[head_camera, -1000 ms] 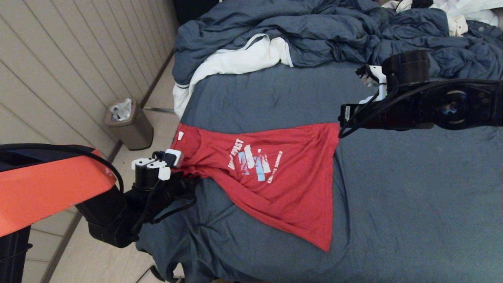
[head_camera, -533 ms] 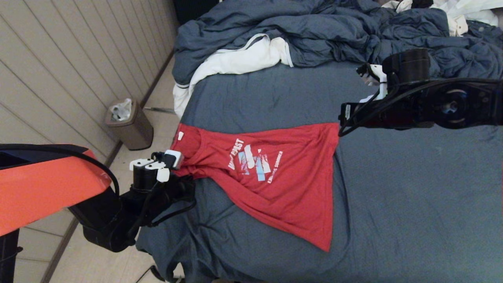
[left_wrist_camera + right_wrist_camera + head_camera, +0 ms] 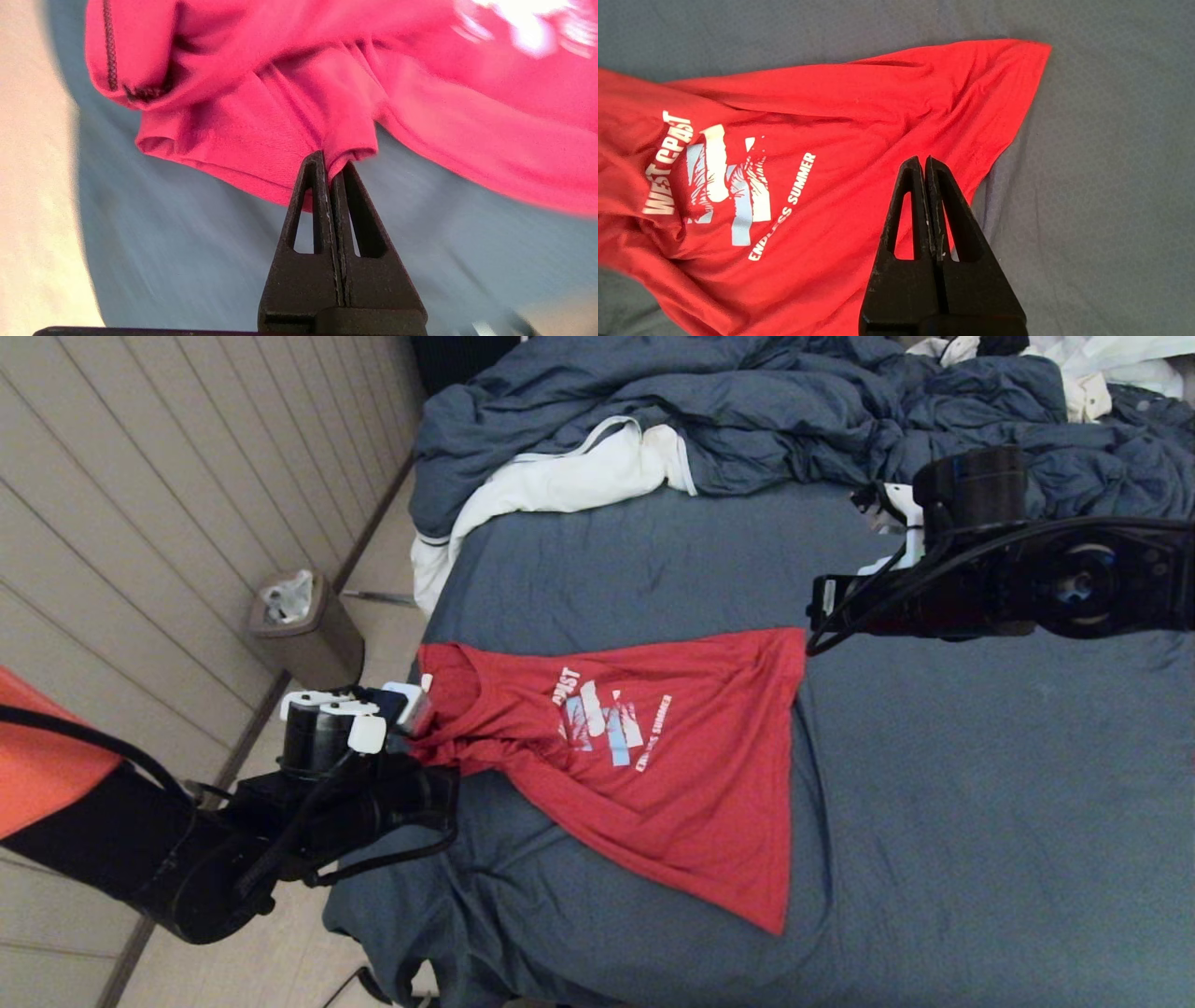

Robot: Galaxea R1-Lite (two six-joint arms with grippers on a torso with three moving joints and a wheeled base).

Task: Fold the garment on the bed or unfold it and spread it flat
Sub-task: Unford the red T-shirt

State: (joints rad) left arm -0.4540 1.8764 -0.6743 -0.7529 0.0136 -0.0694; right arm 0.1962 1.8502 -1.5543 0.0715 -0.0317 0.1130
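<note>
Item 1, red T-shirt (image 3: 653,775): lies print side up on the slate-blue bed (image 3: 980,821), near the bed's left edge, "WEST COAST" lettering (image 3: 665,163) readable in my right wrist view. The hem end lies spread toward the middle of the mattress; the collar end is bunched into folds, because that is where I pull.

Item 2, my left hand (image 3: 329,170): at the bed's left edge, fingers pressed together and clamped on a small fold of the shirt near the collar or sleeve. I judge the grip is there to draw that end outward and take the gathers out.

Item 3, my right hand (image 3: 924,163): held above the shirt's far hem corner, fingers closed together with no cloth between them. It hovers clear, likely so the fabric can slide freely under the left pull.

Item 4, rumpled blue duvet (image 3: 747,411): heaped at the far end, well apart from the shirt.

Item 5, white cloth (image 3: 560,476): tucked beside the duvet, not involved.
</note>
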